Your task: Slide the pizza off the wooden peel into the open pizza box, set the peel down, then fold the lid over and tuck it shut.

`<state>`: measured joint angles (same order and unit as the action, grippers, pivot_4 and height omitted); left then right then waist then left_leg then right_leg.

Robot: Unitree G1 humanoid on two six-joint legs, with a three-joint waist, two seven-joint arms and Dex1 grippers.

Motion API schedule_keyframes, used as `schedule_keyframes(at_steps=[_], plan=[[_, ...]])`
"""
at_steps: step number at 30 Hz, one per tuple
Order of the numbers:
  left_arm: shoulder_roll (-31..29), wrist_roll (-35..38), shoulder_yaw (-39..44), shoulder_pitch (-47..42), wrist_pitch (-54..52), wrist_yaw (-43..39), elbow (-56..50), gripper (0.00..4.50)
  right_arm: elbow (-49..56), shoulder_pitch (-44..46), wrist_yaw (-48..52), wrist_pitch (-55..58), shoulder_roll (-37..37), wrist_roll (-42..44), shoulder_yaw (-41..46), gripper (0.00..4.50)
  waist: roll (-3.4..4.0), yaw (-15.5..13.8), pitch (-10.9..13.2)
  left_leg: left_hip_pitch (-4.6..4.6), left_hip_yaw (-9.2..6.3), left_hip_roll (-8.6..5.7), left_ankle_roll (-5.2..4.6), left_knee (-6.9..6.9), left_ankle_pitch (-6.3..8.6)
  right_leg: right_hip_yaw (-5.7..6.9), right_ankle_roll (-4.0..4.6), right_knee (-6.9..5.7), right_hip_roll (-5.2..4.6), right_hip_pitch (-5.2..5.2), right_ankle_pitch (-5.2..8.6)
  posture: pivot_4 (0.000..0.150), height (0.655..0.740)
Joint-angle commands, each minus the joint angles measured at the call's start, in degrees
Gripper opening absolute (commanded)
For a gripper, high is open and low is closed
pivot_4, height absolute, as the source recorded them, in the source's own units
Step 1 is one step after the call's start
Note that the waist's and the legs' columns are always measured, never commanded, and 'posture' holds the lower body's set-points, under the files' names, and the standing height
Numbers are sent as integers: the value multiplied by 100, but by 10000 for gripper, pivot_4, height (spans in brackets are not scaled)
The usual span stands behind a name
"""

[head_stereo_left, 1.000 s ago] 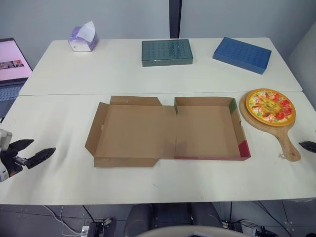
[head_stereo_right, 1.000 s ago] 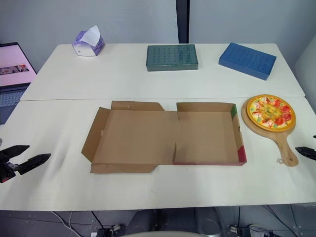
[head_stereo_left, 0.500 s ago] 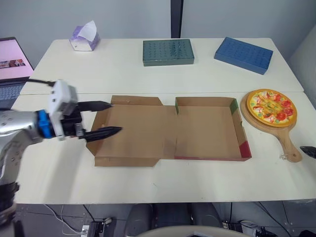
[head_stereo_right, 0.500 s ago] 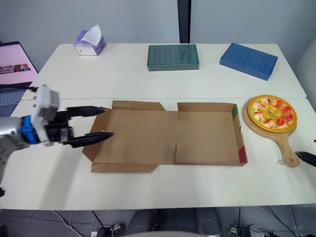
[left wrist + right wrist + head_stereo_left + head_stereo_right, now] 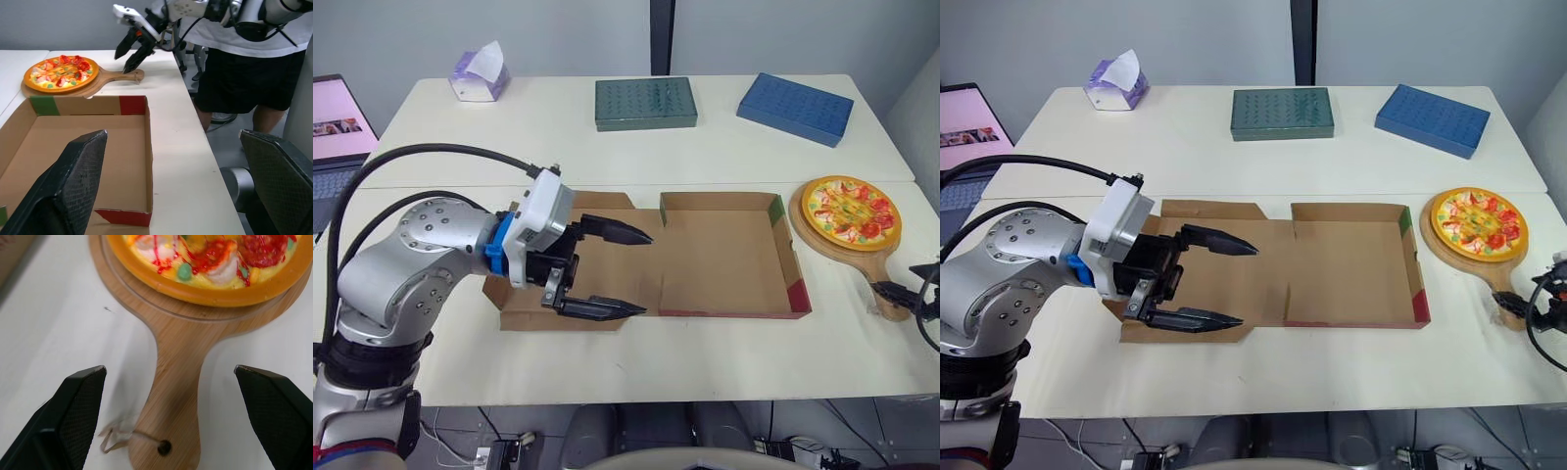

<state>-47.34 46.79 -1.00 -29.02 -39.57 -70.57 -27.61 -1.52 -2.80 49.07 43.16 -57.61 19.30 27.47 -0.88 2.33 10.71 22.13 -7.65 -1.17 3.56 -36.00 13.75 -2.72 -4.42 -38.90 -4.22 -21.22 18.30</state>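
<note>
Now, step: judged as the reach for the peel (image 5: 876,269); none of the task is done yet.
pizza (image 5: 849,209): it lies on the round head of the peel, on the table (image 5: 724,357) just right of the box (image 5: 787,250), not yet in the tray (image 5: 720,259).
peel: flat on the table, with the handle (image 5: 176,396) pointing back toward the robot's right side, where the right arm can take it.
right gripper (image 5: 169,369): its 2 fingers (image 5: 73,411) are spread wide, 1 on each side of the handle, gripping nothing. That straddle looks like the set-up for a grasp on the handle, well clear of the pizza.
box: unfolded flat, with the tray half on the right next to the peel and the lid (image 5: 607,272) half on the left. The tray's right wall stands between the pizza and the tray floor, so the peel will likely need lifting over it.
left gripper (image 5: 648,274): jaws parted wide and empty over the lid, touching nothing. It is likely placed to steady the box or to wait for the fold.
risk: tilting the peel too early could drop the pizza short of the tray.
</note>
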Motion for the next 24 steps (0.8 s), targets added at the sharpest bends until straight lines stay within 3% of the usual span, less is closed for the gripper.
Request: schedule_keyframes(at_steps=[1, 15, 18, 24], plan=[[-3, -65, -75, -124, 69, -26, -71, 44856, -477, 414, -301, -25, -69, -246, -314, 45000, 0, -10, 0, 0, 0, 0, 0, -1, 0, 0, 0, 0, 0, 0, 0, 1500, 7400], [61, -41, -112, -116, 37, 74, -136, 44856, -1997, 1629, 14, -544, 69, -562, -1455, 45000, -13, 53, -3, -4, -2, 3, 0, -3, 0, 1, 0, -1, 2, 3, 0, 1500, 7400], [85, -122, -140, -122, 91, 123, -130, 45000, -2090, 1708, 34, -401, 88, -567, -1548, 38991, -16, 79, -4, -6, -2, 4, 0, -3, 0, 1, 0, -1, 4, 5, 0, 1500, 7400], [94, -312, -223, -47, 188, 128, -105, 45000, -2307, 1763, -71, -325, 204, -506, -1428, 18425, -45, 71, -16, -8, -5, 3, 0, -6, 0, 2, -1, 0, 4, 11, -1, 1500, 7400]])
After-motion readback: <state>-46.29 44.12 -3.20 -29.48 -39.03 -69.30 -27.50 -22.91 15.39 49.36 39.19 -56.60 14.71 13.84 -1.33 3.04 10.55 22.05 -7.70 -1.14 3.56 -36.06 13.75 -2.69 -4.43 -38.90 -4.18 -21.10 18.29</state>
